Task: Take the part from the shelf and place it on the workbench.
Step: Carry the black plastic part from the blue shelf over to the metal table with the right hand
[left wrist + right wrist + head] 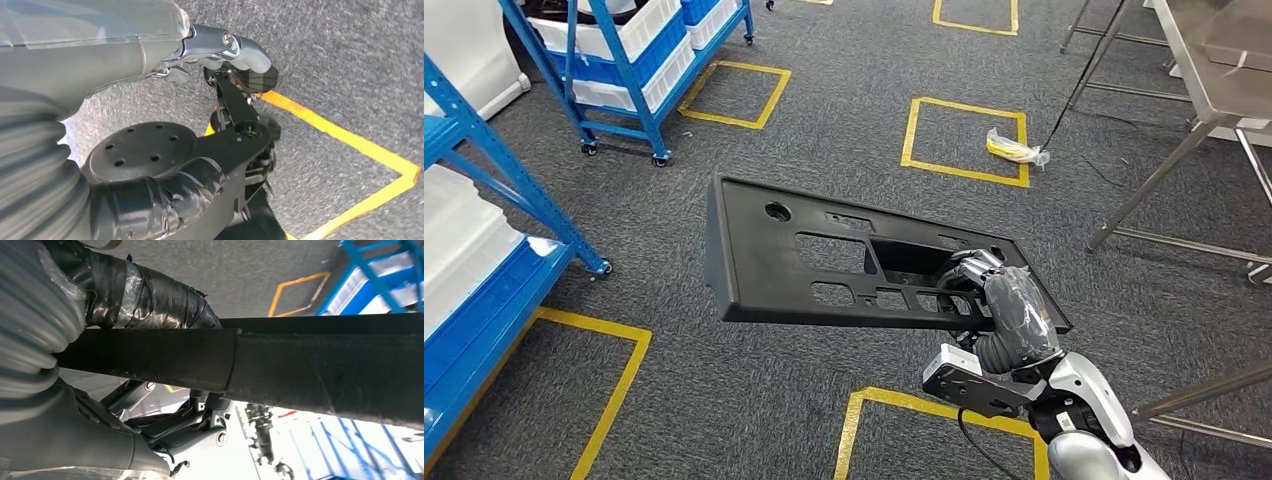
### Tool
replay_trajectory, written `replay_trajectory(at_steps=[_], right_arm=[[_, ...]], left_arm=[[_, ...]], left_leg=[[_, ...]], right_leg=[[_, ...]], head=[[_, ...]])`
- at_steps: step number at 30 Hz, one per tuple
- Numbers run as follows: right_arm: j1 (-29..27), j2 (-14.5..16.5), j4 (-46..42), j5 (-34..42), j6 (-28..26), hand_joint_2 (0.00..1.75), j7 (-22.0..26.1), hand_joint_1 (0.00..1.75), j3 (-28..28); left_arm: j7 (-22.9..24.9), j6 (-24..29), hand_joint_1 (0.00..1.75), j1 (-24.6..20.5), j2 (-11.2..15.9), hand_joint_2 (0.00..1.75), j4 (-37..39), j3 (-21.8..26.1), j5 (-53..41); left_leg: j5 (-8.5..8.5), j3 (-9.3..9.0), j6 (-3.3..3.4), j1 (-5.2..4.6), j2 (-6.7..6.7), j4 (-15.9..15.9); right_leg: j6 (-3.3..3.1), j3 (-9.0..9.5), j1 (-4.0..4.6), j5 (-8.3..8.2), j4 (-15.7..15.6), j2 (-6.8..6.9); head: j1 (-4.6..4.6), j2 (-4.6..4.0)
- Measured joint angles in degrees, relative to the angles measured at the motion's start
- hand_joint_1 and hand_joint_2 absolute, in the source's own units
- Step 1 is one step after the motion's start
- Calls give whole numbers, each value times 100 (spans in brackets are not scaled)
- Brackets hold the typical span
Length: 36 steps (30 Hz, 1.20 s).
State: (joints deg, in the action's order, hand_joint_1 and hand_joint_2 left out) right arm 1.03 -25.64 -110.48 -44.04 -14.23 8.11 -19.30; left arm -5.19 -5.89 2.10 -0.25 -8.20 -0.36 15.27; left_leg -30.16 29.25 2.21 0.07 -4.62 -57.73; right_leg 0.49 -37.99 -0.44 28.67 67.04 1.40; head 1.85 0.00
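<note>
Over grey carpet | right hand (984, 285) grips black part (824, 265) | no legible markings

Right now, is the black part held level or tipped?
Roughly level, flat side up. The black part hangs over the carpet, gripped at one end by the right hand; its far end sticks out unsupported.

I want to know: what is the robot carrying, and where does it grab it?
Its right hand holds a flat black panel by one end, fingers hooked through a cutout.
</note>
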Motion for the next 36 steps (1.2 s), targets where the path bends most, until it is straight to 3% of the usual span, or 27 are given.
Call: replay_trajectory(at_steps=[2,3,5,6,8,9,10,12,13,14,16,18,19,21,23,25,27,28,30,32,34,36], right_arm=[[5,-1,-1,0,0,175,-1,175,4],[7,-2,-1,0,0,175,-1,175,8],[4,-8,-2,0,0,175,-2,175,16],[-2,-10,-7,-1,-1,175,-2,175,21],[9,-11,-14,-2,-1,175,-2,175,31],[16,-8,-16,-2,0,175,-2,175,33],[23,-5,-15,-2,5,175,-2,175,33],[21,0,-14,-2,18,175,-2,175,28],[20,0,-14,-2,24,175,-2,175,27],[20,0,-14,-2,28,175,-2,175,27],[26,0,-14,-1,42,175,-3,175,26],[42,2,-14,0,69,175,-14,175,25],[48,3,-14,0,81,175,-20,175,24],[65,11,-10,-23,126,175,-39,175,16],[201,104,41,-147,234,175,-109,175,-56],[543,357,229,-408,351,175,-305,175,-274],[951,642,476,-626,443,175,-582,175,-604],[1122,738,565,-675,480,175,-700,175,-774],[1351,820,647,-684,514,175,-821,175,-1033],[1494,851,683,-684,508,175,-864,175,-1177],[1543,857,696,-692,479,175,-886,175,-1242],[1484,815,681,-738,416,175,-905,175,-1261]], left_arm=[[-3,-3,0,-12,-5,175,0,0,1],[-5,-5,0,-20,-7,175,0,0,1],[-7,-8,0,-36,-8,175,0,0,2],[-8,-8,0,-41,-4,175,0,-1,3],[-12,-9,0,-37,1,175,1,-1,4],[-13,-9,0,-32,3,175,2,-1,5],[-14,-10,0,-25,1,175,3,-2,7],[-13,-10,0,-12,0,175,4,-2,10],[-13,-9,0,-6,1,175,4,-2,15],[-13,-9,0,-1,2,175,4,-1,21],[-13,-6,0,3,7,175,7,-1,34],[-16,-1,0,-2,9,175,14,-1,45],[-18,2,0,-7,11,175,18,-1,50],[-18,0,0,-15,17,175,22,-1,73],[5,-42,0,-11,68,175,26,1,154],[55,-187,0,6,163,175,28,14,289],[109,-334,0,7,225,175,28,31,388],[127,-366,0,-4,236,175,28,38,415],[132,-364,0,-35,237,175,28,49,447],[98,-357,0,-43,233,175,27,56,463],[32,-356,0,-36,222,175,27,57,458],[-58,-360,0,-36,199,175,26,55,446]], left_leg=[[5,-6,-34,-16,-102,3],[10,-6,-58,-21,-147,8],[14,-18,-113,-30,-233,23],[-19,-14,-140,-26,-182,1],[-234,107,-177,-11,115,-293],[-413,253,-185,3,297,-610],[-594,439,-191,8,396,-999],[-749,730,-207,10,437,-1565],[-663,748,-211,11,441,-1571],[-481,657,-208,14,459,-1355],[-106,330,-186,29,664,-622],[18,151,-157,41,884,-177],[4,145,-139,37,916,-132],[61,135,-83,36,777,-73],[141,114,-18,60,612,20],[182,125,10,67,421,65],[192,152,4,67,220,65],[193,161,-7,69,136,63],[185,158,-50,81,23,57],[165,144,-130,82,-48,41],[155,132,-227,73,-117,28],[133,118,-316,101,-193,29]], right_leg=[[-93,379,80,-123,-624,177],[-128,419,117,-116,-726,218],[-180,403,138,-154,-766,121],[-212,415,123,-181,-811,75],[-298,440,84,-248,-902,-25],[-327,435,76,-270,-917,-76],[-349,415,77,-283,-909,-137],[-360,365,86,-292,-867,-280],[-361,341,87,-293,-837,-358],[-358,323,85,-292,-804,-434],[-333,275,83,-283,-723,-576],[-269,196,69,-292,-651,-707],[-221,157,54,-312,-639,-776],[-136,109,31,-353,-641,-859],[-88,-3,42,-211,-452,-645],[-46,-277,17,146,133,-317],[8,-521,-56,377,711,-180],[34,-515,-98,350,764,-144],[76,-173,-165,48,245,-51],[82,230,-144,-150,-445,145],[31,336,-67,-143,-688,229],[-62,324,-33,-157,-715,119]], head=[[0,0],[0,0],[0,0],[-1,0],[-3,0],[-3,0],[-2,0],[-2,0],[-3,0],[-3,0],[-3,0],[-2,0],[-2,0],[-1,0],[5,0],[10,0],[9,0],[8,0],[9,0],[8,0],[7,0],[7,0]])
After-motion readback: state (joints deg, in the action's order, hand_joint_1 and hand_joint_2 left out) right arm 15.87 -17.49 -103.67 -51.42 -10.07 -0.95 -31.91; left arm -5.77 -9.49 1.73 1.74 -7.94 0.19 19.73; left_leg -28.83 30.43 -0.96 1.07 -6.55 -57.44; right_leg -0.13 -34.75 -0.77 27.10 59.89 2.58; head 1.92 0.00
